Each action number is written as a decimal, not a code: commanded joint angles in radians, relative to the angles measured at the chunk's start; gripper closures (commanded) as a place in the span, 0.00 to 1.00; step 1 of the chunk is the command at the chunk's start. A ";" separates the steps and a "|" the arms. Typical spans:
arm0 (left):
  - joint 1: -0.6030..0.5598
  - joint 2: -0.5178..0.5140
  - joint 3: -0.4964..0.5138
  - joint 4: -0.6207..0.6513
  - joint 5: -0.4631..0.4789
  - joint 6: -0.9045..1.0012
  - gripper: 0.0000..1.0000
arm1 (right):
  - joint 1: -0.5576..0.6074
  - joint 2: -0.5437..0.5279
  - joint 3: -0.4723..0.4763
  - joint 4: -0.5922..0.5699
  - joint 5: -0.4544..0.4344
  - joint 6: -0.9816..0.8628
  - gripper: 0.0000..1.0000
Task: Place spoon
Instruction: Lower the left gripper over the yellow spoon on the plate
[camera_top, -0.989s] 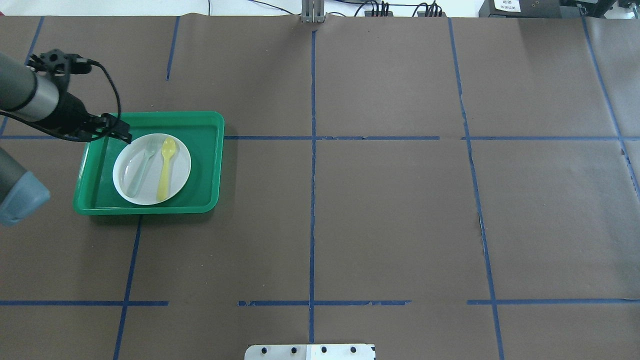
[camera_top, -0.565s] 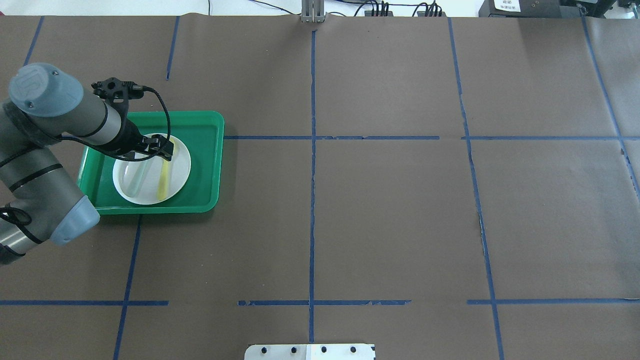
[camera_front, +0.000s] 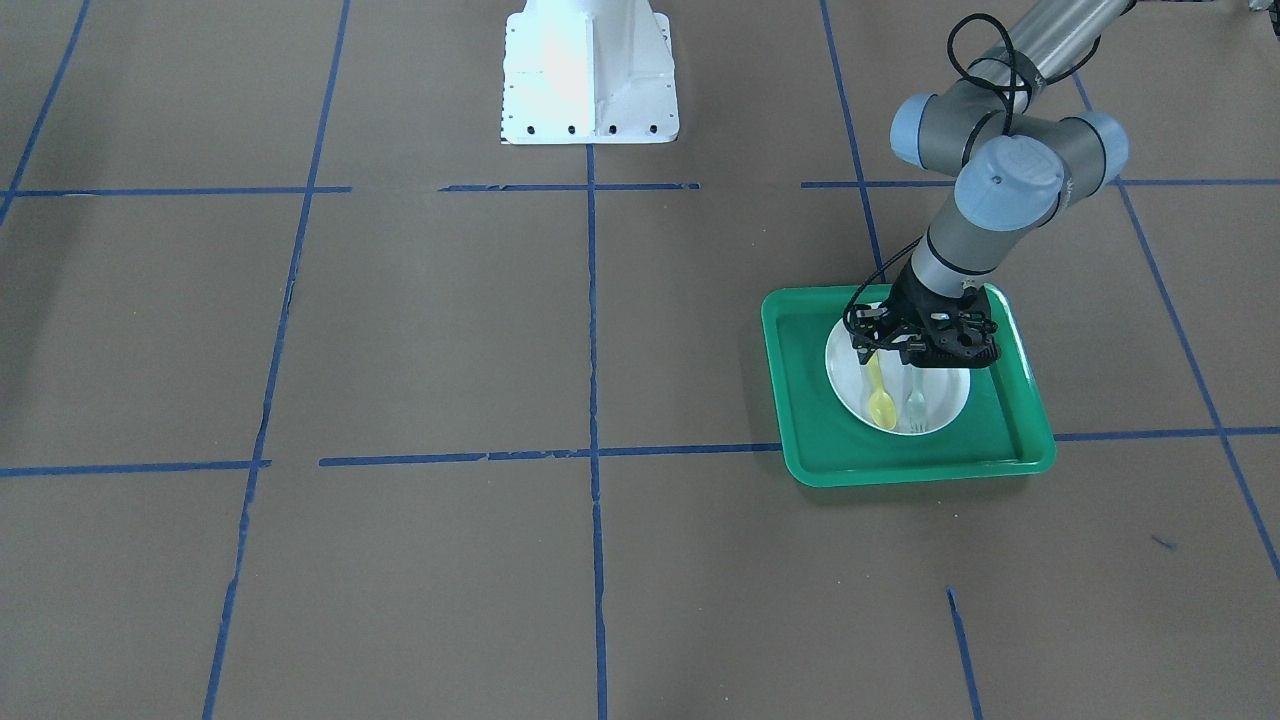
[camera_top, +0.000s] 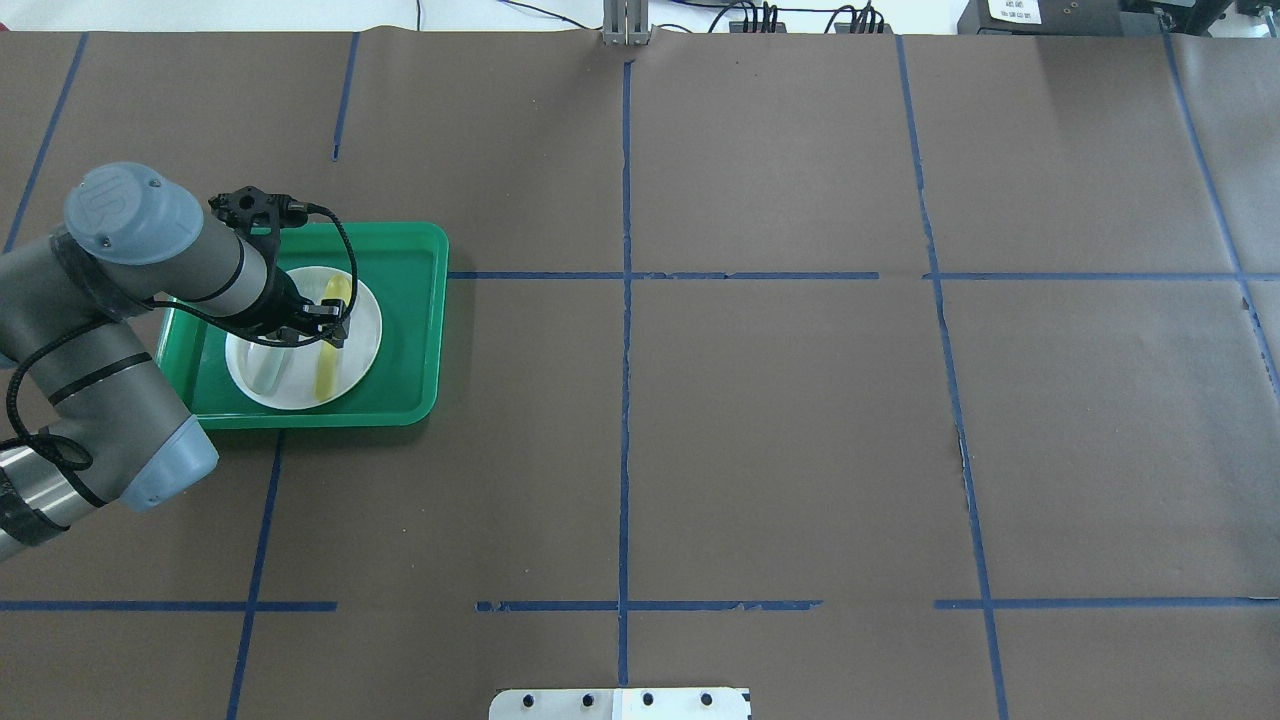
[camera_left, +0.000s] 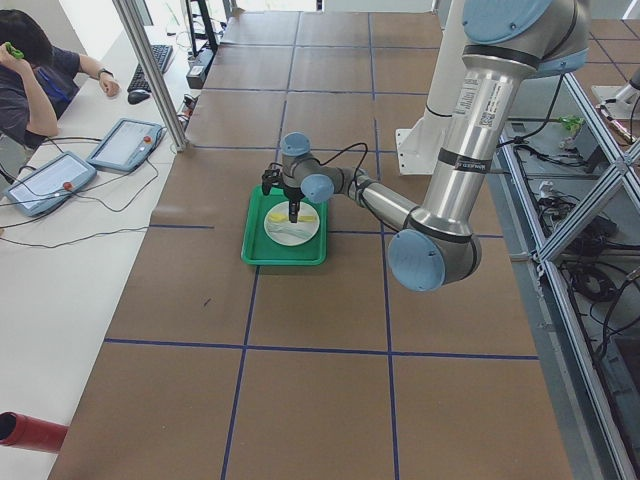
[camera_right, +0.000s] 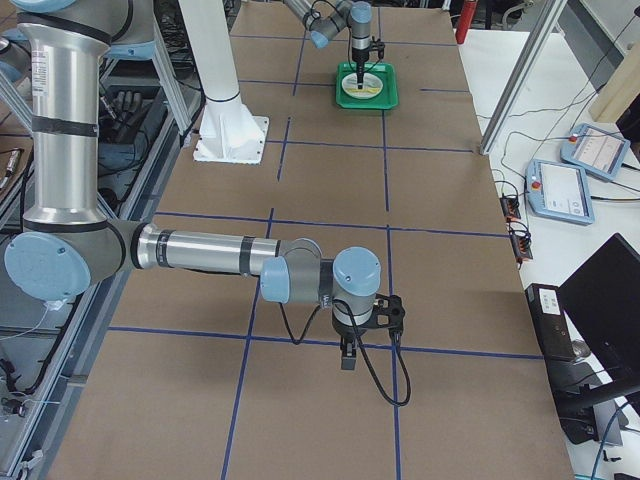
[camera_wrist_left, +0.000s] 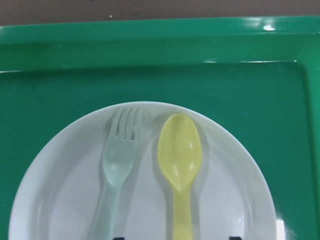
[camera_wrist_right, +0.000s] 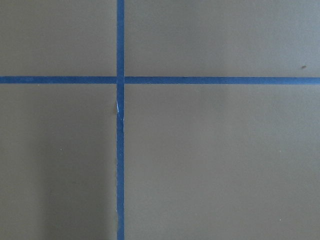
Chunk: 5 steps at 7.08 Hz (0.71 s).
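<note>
On blue-taped paper (camera_top: 780, 450) — spoon (camera_wrist_left: 180, 150) in tray (camera_top: 412, 330)

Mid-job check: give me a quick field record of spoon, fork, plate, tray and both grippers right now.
spoon: yellow, lying flat on the plate beside the fork
fork: pale green, parallel to spoon, on plate
plate: white, inside tray
tray: green, on the table, robot's left side
left gripper: open, over the plate, jaws either side of the spoon handle
right gripper: over bare table, far from tray; open or shut unclear
task state: spoon not yet gripped
</note>
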 joint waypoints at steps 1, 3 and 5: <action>0.002 -0.001 0.003 0.000 -0.003 0.003 0.47 | 0.000 0.000 0.000 0.000 0.000 0.000 0.00; 0.012 -0.009 0.009 0.000 -0.004 0.000 0.47 | 0.000 0.001 0.000 0.000 0.000 0.000 0.00; 0.019 -0.029 0.039 0.000 -0.004 -0.003 0.47 | 0.000 0.001 0.000 0.000 0.000 0.000 0.00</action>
